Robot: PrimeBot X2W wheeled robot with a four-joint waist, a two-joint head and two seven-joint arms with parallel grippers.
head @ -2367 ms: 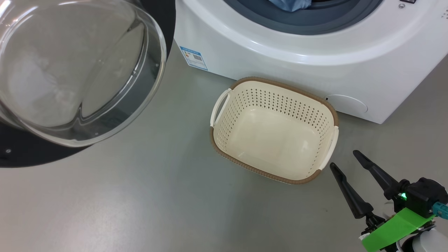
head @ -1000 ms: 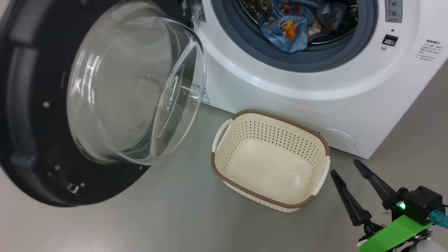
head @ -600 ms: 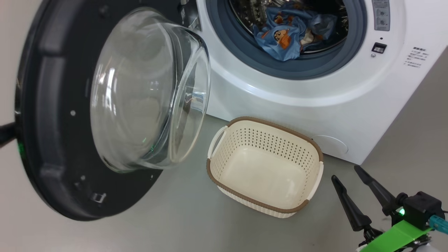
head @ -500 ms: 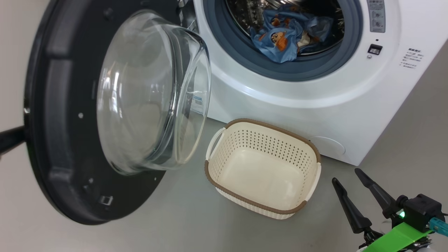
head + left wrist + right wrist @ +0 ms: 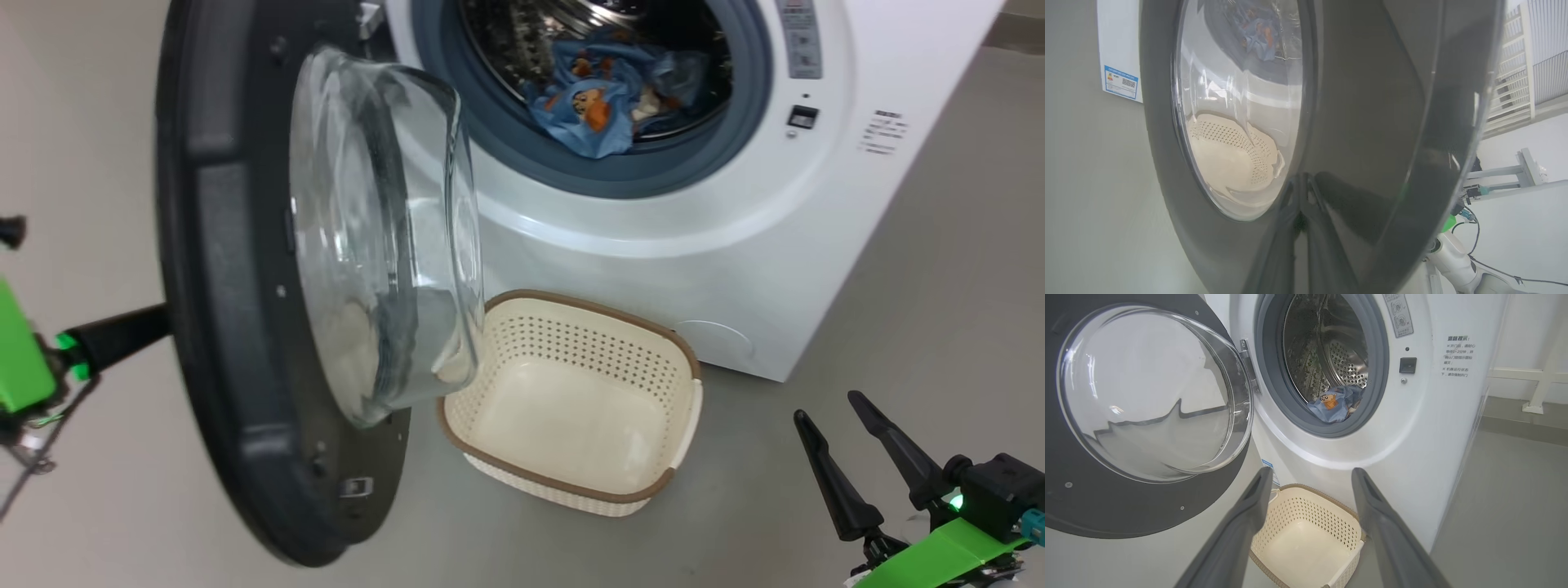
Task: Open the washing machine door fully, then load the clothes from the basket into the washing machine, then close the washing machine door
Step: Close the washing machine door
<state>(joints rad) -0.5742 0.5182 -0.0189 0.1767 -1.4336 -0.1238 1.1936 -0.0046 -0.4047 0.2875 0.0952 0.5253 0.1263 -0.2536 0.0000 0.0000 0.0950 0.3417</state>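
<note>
Your left gripper (image 5: 1301, 185): closed, tips on the outer face of the half-open door (image 5: 220, 269). Your right gripper (image 5: 829, 411): open, empty, near the empty basket (image 5: 571, 304). Clothes (image 5: 592, 102) in the drum (image 5: 1341, 355).

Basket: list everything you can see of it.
Small cream-white plastic basket, rounded rectangle, brown rim, perforated walls, plain bottom, white side handles. Empty, upright on the grey floor just before the washing machine; contact unclear. In the head view the glass of the washing machine door covers its left corner.
</note>
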